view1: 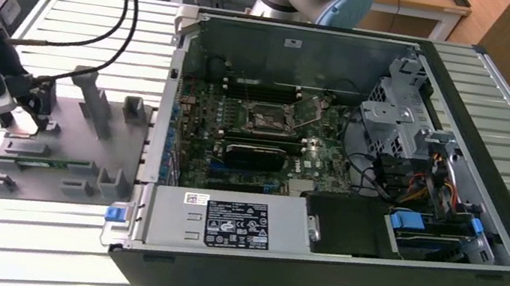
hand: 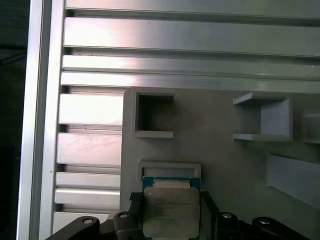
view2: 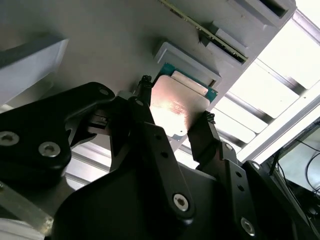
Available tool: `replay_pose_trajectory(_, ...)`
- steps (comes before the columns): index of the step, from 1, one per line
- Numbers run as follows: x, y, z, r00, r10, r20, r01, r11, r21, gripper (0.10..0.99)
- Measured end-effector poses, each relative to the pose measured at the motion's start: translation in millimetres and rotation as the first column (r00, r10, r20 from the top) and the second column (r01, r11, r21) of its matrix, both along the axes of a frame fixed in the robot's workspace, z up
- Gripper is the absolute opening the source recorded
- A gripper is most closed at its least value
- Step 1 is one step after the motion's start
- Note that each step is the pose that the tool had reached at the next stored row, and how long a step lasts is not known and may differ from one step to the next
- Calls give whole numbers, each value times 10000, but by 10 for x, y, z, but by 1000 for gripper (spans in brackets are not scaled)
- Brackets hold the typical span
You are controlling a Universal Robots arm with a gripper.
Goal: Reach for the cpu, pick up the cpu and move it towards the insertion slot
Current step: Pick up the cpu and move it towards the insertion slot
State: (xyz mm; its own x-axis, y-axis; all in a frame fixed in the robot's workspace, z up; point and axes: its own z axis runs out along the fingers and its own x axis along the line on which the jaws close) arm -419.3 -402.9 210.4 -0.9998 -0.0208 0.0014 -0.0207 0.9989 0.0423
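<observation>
— What is the exterior view showing?
— The hand [view1: 21, 125] is hanging low over a grey moulded plastic holder [view1: 72, 147], which is lying on the ribbed aluminium surface [view1: 82, 18]. Well apart, towards the exterior view's right, the socket [view1: 267, 118] is sitting with its shiny square frame on the green board inside the open black computer case [view1: 336, 277].
— And the second wrist view?
— The chip [view2: 177, 105], thin, square and silvery, is lying between two black fingers [view2: 147, 125]. They are pressing on its opposite edges, so the hand is grasping it. Glare is washing out its top.
— The first wrist view?
— The chip [hand: 170, 207] is showing a green edge beside the holder's raised rim. I cannot tell whether it is resting in its seat or just clear.
</observation>
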Motion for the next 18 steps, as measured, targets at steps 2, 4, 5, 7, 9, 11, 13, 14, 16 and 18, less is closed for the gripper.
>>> replay_pose_trajectory(2,0,0,19,10000,0,0,0,10000,0,541)
replay_pose_trajectory(4,0,0,38,10000,0,0,0,10000,0,541)
replay_pose_trajectory(5,0,0,49,10000,-1,0,1,10000,0,541)
replay_pose_trajectory(7,0,0,72,10000,0,0,0,10000,0,541)
replay_pose_trajectory(9,0,0,96,10000,-1,-1,1,10000,0,541)
replay_pose_trajectory(11,0,0,119,10000,0,0,0,10000,0,541)
replay_pose_trajectory(13,0,0,141,10000,0,0,0,10000,0,541)
replay_pose_trajectory(14,0,0,153,10000,0,0,0,10000,0,541)
replay_pose_trajectory(16,0,0,178,10000,0,0,0,10000,0,541)
replay_pose_trajectory(18,0,0,202,10000,0,0,0,10000,0,541)
